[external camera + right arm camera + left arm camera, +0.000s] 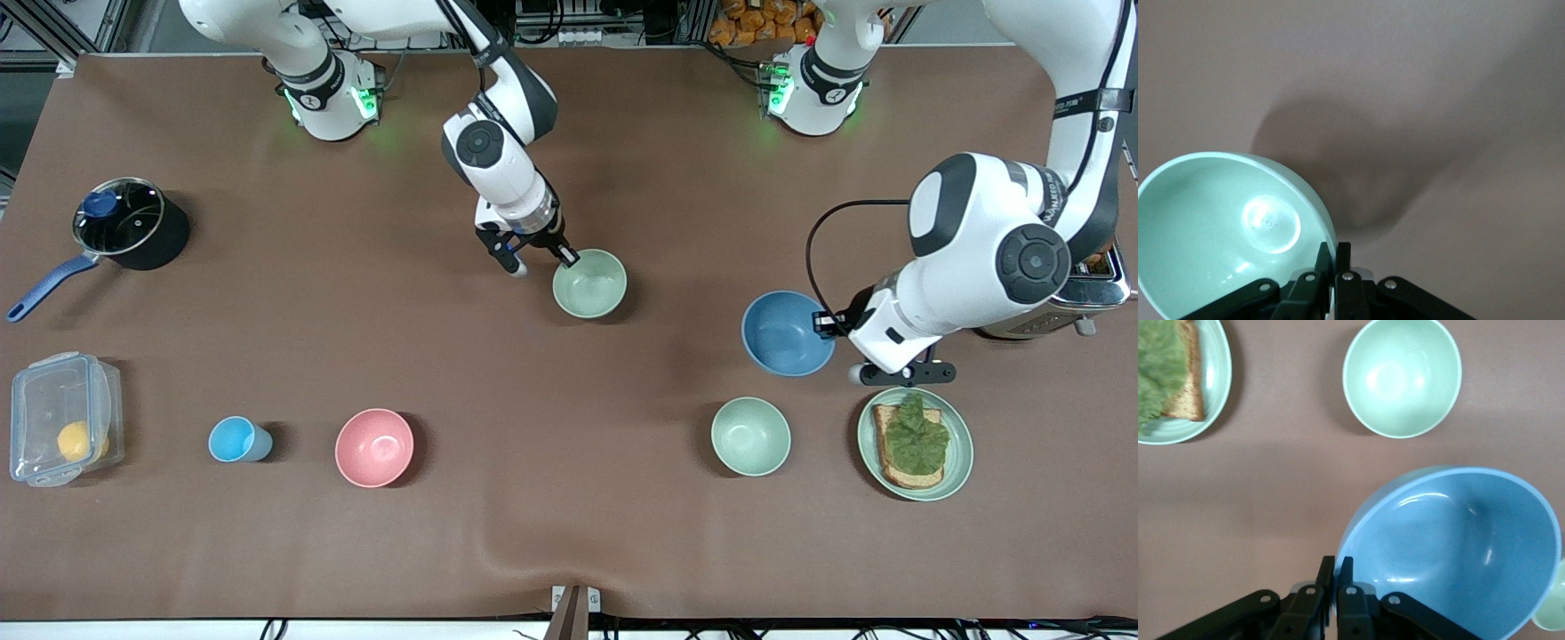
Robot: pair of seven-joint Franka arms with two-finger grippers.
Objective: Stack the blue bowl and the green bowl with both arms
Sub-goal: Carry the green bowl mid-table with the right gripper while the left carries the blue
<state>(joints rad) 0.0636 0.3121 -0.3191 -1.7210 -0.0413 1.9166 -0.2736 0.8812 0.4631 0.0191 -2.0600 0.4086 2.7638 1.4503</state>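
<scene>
My left gripper [822, 324] is shut on the rim of the blue bowl [787, 332] and holds it tilted well above the table, toward the left arm's end. In the left wrist view the fingers [1337, 567] pinch the blue bowl's [1451, 547] rim. My right gripper [569, 258] is shut on the rim of the pale sage-green bowl [589, 283] and holds it over the table's middle. In the right wrist view the gripper [1333, 253] clamps that green bowl [1225, 227], whose shadow falls on the table. The two bowls are apart.
A mint-green bowl [750, 436] and a mint plate [956, 462] with toast and lettuce lie nearer the camera than the blue bowl. A pink bowl [374, 447], a light-blue cup [236, 439], a clear box [62, 431] and a lidded pot [124, 222] are toward the right arm's end.
</scene>
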